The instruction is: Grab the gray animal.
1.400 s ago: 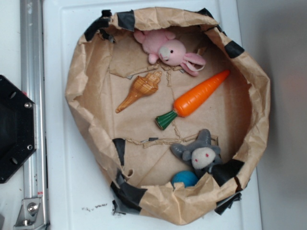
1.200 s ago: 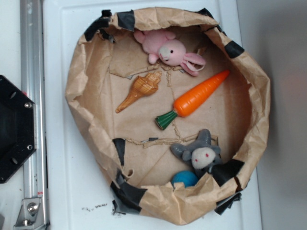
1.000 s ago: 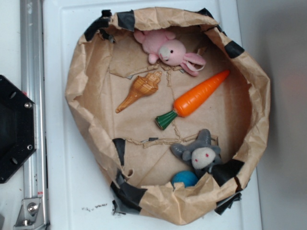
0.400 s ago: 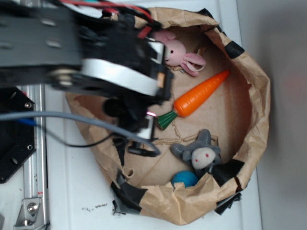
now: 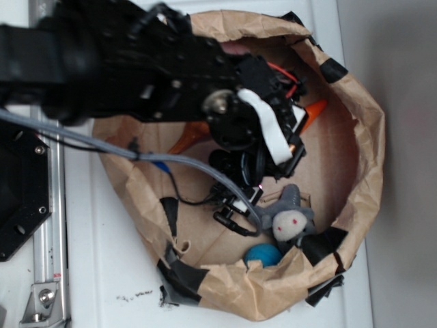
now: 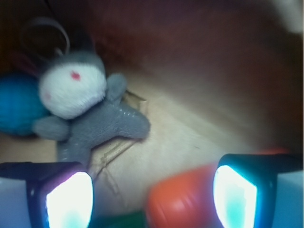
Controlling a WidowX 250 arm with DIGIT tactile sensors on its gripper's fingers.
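Exterior and wrist views. The gray plush animal (image 5: 290, 220) lies low in the brown paper bowl (image 5: 362, 137), close to the near rim, with a blue ball (image 5: 263, 254) just beside its pale face. The gripper (image 6: 151, 202) has its fingers (image 6: 69, 199) spread wide and empty; the wrist view shows the animal (image 6: 85, 111) ahead of them and off to one side, not yet between them. The orange carrot (image 6: 183, 204) sits directly below the open span — a wrong catch if the descent began here.

To do this step well, the gripper should travel on until it is centred over the animal's soft body, clear of carrot and ball, then lower and close across the torso rather than an ear.

Count, as far as the arm allows: one gray animal, one blue ball, one carrot (image 5: 315, 109), one tan object (image 5: 194, 133) partly hidden under the arm.
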